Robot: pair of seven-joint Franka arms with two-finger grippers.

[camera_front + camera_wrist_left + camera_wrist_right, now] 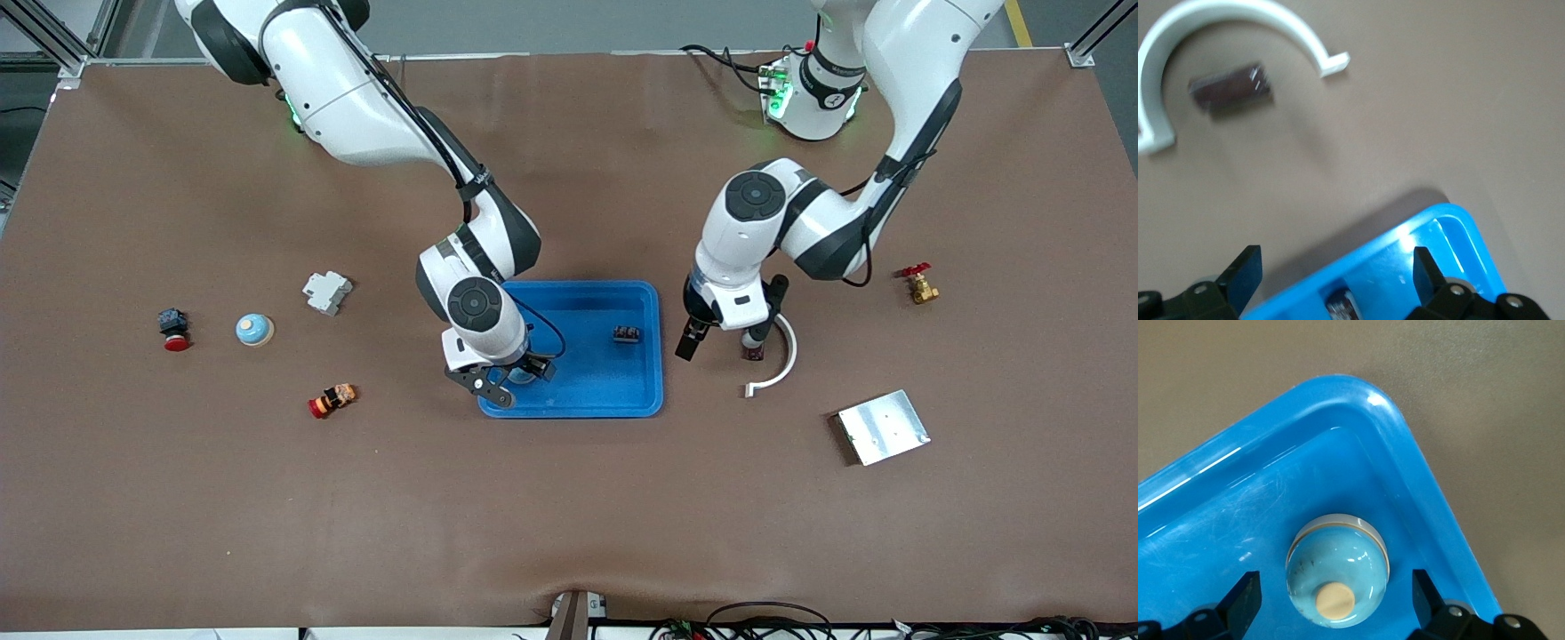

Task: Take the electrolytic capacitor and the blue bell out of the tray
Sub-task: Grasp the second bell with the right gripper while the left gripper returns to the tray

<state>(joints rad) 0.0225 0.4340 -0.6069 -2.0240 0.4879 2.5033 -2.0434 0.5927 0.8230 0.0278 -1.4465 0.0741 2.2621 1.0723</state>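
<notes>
1. A dark brown cylinder lies on its side on the bare table (569,516), outside the tray (587,396) toward the left arm's end, within the curve of a white arc-shaped piece (782,360) — by the look of it, it is not part of the task.
2. The blue bell (1337,580) sits in the tray, tucked into the corner that is nearest the front camera on the right arm's side, close to both rim walls but with some floor visible around it.
3. The right gripper (1337,599) hangs low over that corner with its jaws wide apart, one finger on each side of the bell, gripping nothing yet.
4. The left gripper (1331,273) is over the table just beside the tray's short edge, jaws spread and empty; this arm is moving.
5. A small black ridged component (626,334) rests in the tray near the edge toward the left arm, and it is the electrolytic capacitor, still to be removed.
6. The step in hand, as I judge it, is the grasp of the bell.
7. The next move calls for a short descent so the fingers straddle the dome at its base, a firm close — the rounded glossy body may slip — then a lift clear of the rim.
</notes>
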